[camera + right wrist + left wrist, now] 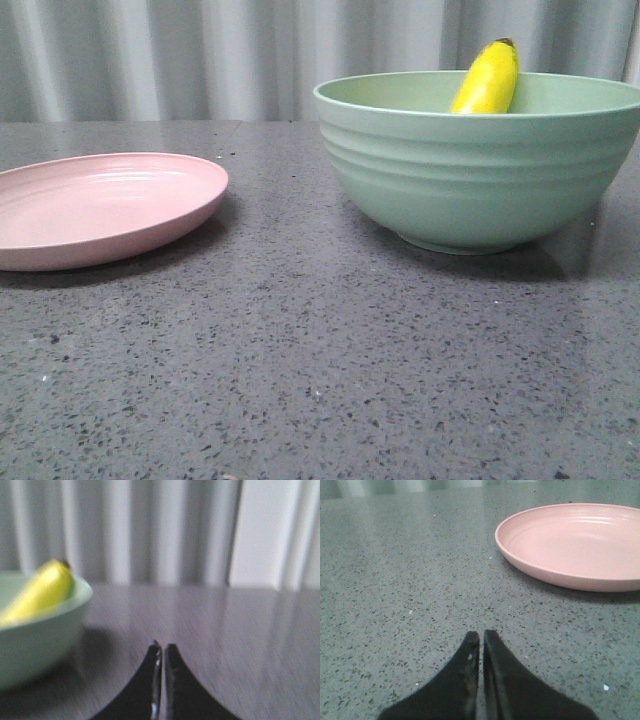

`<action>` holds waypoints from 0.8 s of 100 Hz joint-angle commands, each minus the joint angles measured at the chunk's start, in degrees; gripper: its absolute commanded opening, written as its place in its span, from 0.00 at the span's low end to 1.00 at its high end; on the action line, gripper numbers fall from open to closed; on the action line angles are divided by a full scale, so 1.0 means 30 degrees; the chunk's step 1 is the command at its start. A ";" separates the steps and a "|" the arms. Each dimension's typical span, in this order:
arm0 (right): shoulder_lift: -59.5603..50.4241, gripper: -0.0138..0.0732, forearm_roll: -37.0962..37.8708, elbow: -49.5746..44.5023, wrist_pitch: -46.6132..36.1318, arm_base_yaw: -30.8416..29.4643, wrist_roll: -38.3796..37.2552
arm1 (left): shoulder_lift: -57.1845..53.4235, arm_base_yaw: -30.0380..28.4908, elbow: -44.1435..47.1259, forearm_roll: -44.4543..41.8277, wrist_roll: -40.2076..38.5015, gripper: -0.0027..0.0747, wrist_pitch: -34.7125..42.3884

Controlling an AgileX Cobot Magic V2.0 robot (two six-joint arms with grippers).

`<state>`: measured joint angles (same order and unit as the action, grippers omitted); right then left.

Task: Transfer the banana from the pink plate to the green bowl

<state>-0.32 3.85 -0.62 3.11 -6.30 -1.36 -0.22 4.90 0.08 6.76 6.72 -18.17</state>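
The yellow banana (487, 80) leans inside the green bowl (480, 170) at the right of the front view, its dark tip above the rim. The pink plate (100, 205) lies empty at the left. Neither gripper shows in the front view. In the left wrist view my left gripper (481, 635) is shut and empty over bare table, with the pink plate (575, 545) a short way off. In the right wrist view my right gripper (163, 647) is shut and empty, apart from the bowl (35, 640) with the banana (42, 590) in it.
The table (300, 380) is dark grey speckled stone. A pale pleated curtain (200, 60) hangs behind it. Nothing else stands on the table in these views.
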 commanded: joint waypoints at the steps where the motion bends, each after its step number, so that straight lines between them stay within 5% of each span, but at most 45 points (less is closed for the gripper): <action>1: -0.0517 0.09 0.0088 -0.0376 0.0895 -0.0519 -0.0057 | -0.0565 -0.0006 0.0162 0.0027 -0.0084 0.01 0.1246; 25: -0.0517 0.09 0.0088 -0.0376 0.4977 -0.0547 -0.0057 | -0.0565 -0.0006 0.0162 0.0027 -0.0084 0.01 0.1246; 80: -0.0517 0.09 0.0088 -0.0376 0.4902 -0.0547 -0.0057 | -0.0565 -0.0006 0.0162 0.0027 -0.0084 0.01 0.1246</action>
<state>-0.59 3.85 -0.62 18.80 -7.58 -1.39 -0.22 4.90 0.08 6.76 6.72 -18.17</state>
